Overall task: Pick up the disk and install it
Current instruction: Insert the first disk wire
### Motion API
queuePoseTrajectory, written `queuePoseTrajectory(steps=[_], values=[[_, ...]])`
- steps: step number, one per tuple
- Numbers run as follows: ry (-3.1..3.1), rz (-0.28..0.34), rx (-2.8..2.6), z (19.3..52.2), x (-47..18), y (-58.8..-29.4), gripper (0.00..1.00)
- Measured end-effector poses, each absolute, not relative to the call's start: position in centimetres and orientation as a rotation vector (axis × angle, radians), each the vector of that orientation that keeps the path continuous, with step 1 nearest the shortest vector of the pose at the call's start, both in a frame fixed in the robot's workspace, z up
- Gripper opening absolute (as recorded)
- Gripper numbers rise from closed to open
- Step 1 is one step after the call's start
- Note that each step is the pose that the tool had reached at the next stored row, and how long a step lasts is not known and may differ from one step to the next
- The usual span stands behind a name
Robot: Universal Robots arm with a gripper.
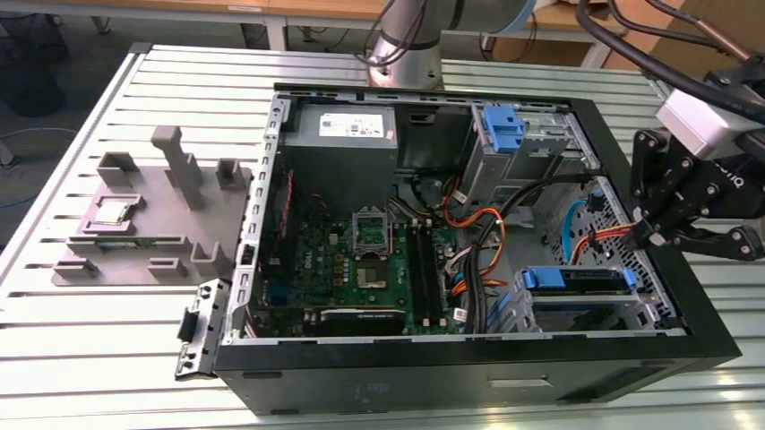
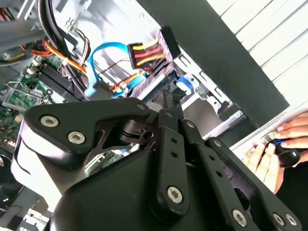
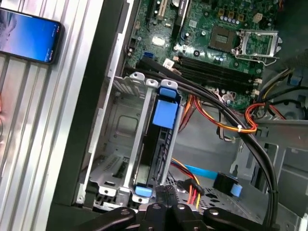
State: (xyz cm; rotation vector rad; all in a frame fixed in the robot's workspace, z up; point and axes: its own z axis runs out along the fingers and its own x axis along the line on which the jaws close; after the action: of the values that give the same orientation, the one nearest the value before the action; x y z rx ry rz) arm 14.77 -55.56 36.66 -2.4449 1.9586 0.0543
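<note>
Inside the open computer case (image 1: 467,345), black and orange cables (image 3: 231,120) crossed the gap between the motherboard (image 1: 358,260) and the drive cage (image 3: 120,144). The disk (image 3: 163,115) filled one cage slot; the slot beside it stood free. A phone (image 3: 29,33) lay on the bench (image 1: 107,313) beside the case wall.

In the exterior view, the gripper (image 1: 669,235) at the right edge is cut off by the frame, but its jaws can be seen to be shut. The disk (image 1: 575,279) sits in its bay at lower right with only its top face and blue rail showing; the rest is hidden by the cage. In the second wrist view, the gripper's black body hides most of the disk (image 2: 184,86), and a hand (image 2: 274,149) is cut by the right edge. In the first wrist view, a phone (image 3: 29,34) at upper left is cropped.
</note>
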Motion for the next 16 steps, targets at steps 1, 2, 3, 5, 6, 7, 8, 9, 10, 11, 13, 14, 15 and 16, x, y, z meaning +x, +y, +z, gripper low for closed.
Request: queuePoseTrajectory(steps=[1,2,3,5,6,7,8,9,10,11,13,14,15,16], values=[[1.96,0.051,-2.447,36.65,14.82,-55.32,0.1],[1.962,0.048,-2.449,36.65,14.85,-55.13,0.1],[1.962,0.047,-2.449,36.64,14.85,-55.02,0.1],[1.958,0.04,-2.448,36.64,14.86,-54.9,0.1],[1.948,0.03,-2.449,36.63,14.86,-54.89,0.1],[1.936,0.02,-2.452,36.61,14.86,-54.89,0.1],[1.923,0.01,-2.456,36.6,14.86,-54.89,0.1],[1.91,0.001,-2.46,36.61,14.86,-54.89,0.1],[1.896,-0.006,-2.467,36.61,14.86,-54.89,0.1],[1.88,-0.009,-2.476,36.6,14.86,-54.9,0.1],[1.843,-0.013,-2.502,36.57,14.87,-54.89,0.1],[1.824,-0.015,-2.515,36.55,14.86,-54.89,0.1],[1.805,-0.017,-2.527,36.54,14.86,-54.89,0.1],[1.786,-0.019,-2.54,36.52,14.86,-54.89,0.1]])
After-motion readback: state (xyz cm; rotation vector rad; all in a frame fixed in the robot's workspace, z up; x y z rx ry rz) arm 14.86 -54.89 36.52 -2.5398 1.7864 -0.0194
